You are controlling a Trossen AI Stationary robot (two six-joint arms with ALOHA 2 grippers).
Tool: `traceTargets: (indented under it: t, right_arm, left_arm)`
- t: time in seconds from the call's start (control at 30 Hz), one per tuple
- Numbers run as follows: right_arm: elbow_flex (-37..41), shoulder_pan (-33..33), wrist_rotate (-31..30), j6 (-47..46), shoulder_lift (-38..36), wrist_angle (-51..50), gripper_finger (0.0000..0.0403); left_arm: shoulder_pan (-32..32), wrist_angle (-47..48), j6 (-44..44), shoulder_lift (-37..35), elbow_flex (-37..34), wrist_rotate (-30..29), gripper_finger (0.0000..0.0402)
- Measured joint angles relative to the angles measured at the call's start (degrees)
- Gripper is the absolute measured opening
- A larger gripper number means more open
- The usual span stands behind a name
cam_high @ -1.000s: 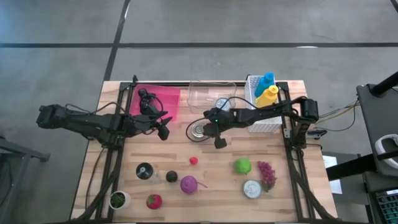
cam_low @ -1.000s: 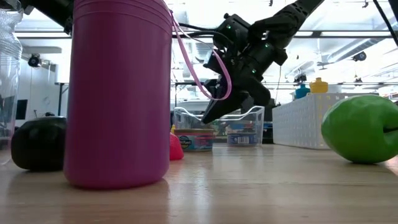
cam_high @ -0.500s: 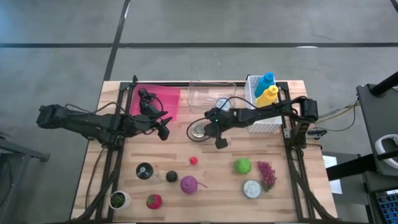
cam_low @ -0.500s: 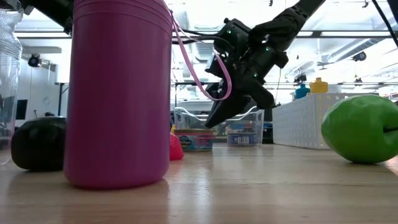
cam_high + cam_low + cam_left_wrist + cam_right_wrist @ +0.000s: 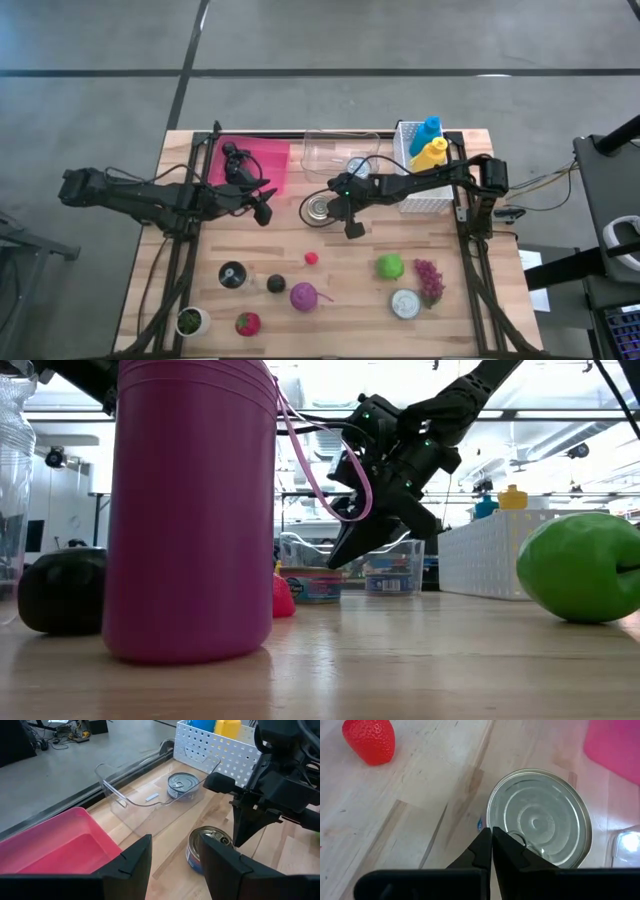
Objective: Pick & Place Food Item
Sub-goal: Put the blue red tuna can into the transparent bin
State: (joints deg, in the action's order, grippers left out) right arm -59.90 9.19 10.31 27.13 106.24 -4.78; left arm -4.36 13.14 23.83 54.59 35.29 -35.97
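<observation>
On the wooden worktop (image 5: 450, 250), the right pincer (image 5: 491, 851) is clenched empty just above the tuna can (image 5: 540, 817), which stands beside the clear tray (image 5: 340, 150). You must part its fingers and straddle the can's rim before descending. Farther off, the left pincer (image 5: 170, 865) waits part open, holding nothing.

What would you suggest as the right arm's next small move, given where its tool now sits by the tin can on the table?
Probably open the right tool before descending. Its fingers are pressed shut, hovering just above the near rim of the round silver tin can standing on the wooden table, so it cannot straddle the can as it is. The left tool waits open nearby.
</observation>
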Motion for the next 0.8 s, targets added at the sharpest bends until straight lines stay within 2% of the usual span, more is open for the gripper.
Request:
traceTargets:
  t: [0.8]
  right_arm:
    - [0.3, 0.0, 0.0, -0.6, 0.4, -2.5, 0.0008]
  left_arm:
    - [0.0, 0.0, 0.0, 0.0, 0.0, 0.0, 0.0165]
